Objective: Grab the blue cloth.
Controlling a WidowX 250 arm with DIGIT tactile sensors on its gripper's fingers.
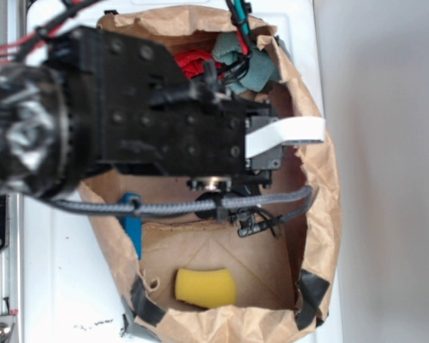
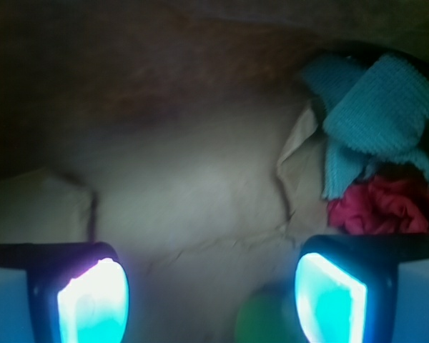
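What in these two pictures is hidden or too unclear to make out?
- Pale teal-blue terry cloth: exterior view, partly behind cables.
- Crumpled red cloth: wrist view, partly under the teal cloth.
- Green round thing: wrist view, blurred, cut by the edge.
- Gripper: exterior view, fingers hidden under the arm.

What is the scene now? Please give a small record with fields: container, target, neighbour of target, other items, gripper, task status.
container: brown paper bag, open, seen from above
target: blue cloth, crumpled at one end of the bag
neighbour of target: red cloth, touching the blue cloth
other items: yellow sponge at the opposite end; blue block by the bag wall; a green thing, too blurred to name
gripper: gripper open, holding nothing, away from the blue cloth
task status: cloth not yet grabbed
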